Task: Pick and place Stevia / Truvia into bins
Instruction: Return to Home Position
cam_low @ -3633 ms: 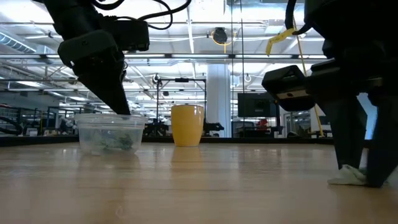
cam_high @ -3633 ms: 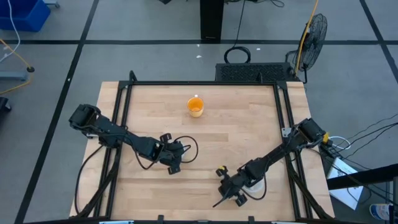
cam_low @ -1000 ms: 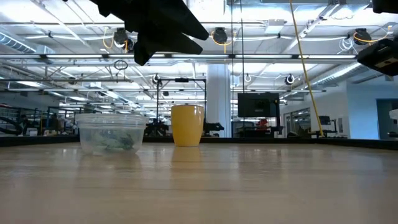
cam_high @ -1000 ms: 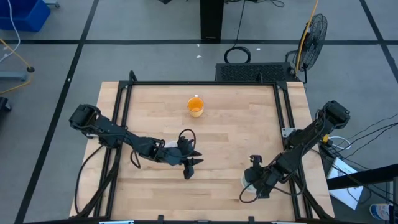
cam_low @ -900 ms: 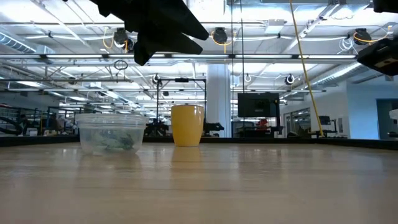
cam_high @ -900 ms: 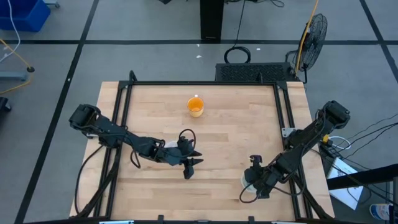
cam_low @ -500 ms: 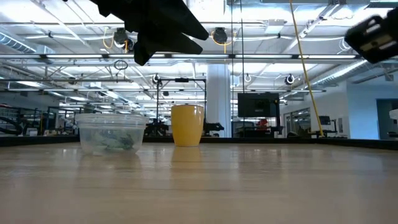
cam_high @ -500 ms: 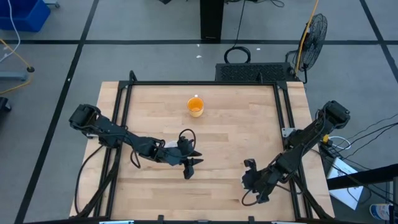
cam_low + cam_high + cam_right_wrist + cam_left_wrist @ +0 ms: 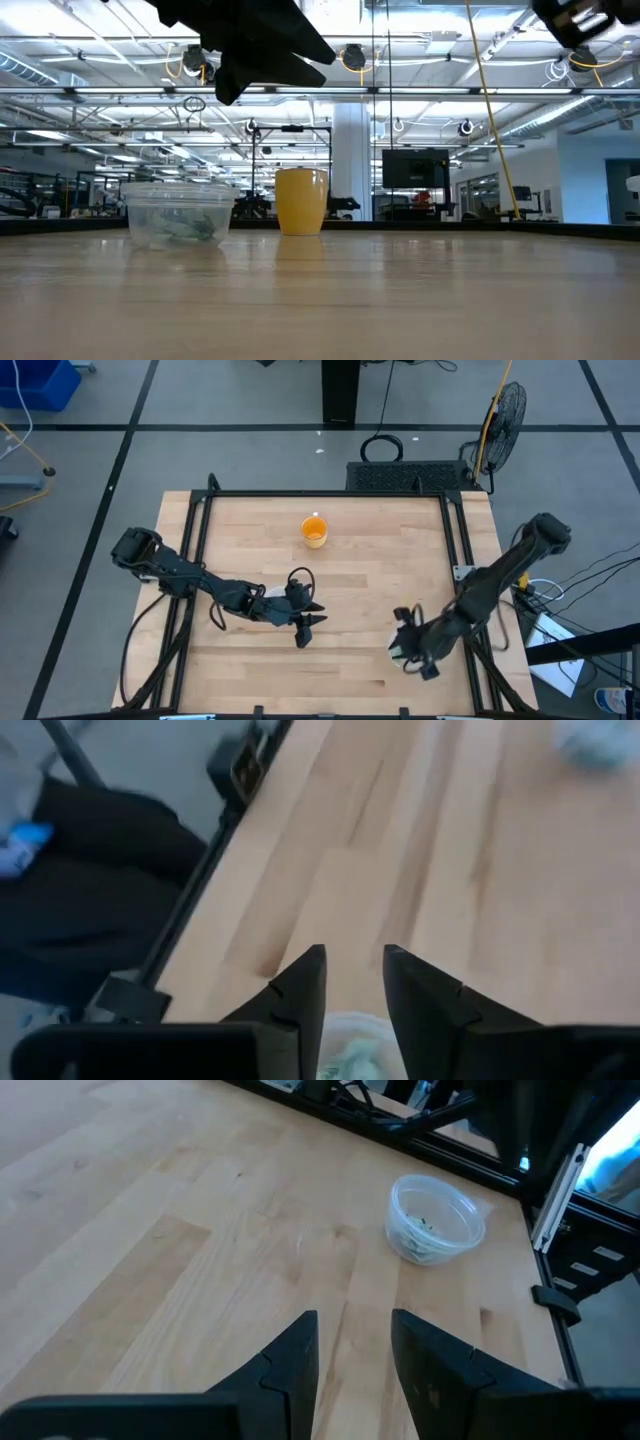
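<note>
I see packets [image 9: 425, 1238] in the bin [image 9: 478, 1220], none loose on the table [image 9: 370, 550] as far as I can tell, so sorting looks done; left gripper [image 9: 350, 1325] at 6 o'clock and right gripper [image 9: 352, 958] at 5 both hang empty with fingers apart.

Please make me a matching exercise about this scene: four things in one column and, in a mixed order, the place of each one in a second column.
Things:
1. orange cup
2. clear cup
3. left gripper
4. right gripper

Places:
a. open, above the near right part of the table
b. near the far edge, in the middle
c. open, above the table's middle
d. in the low view, left of the orange cup, with greenish packets inside

Pairs: 1-b, 2-d, 3-c, 4-a
</note>
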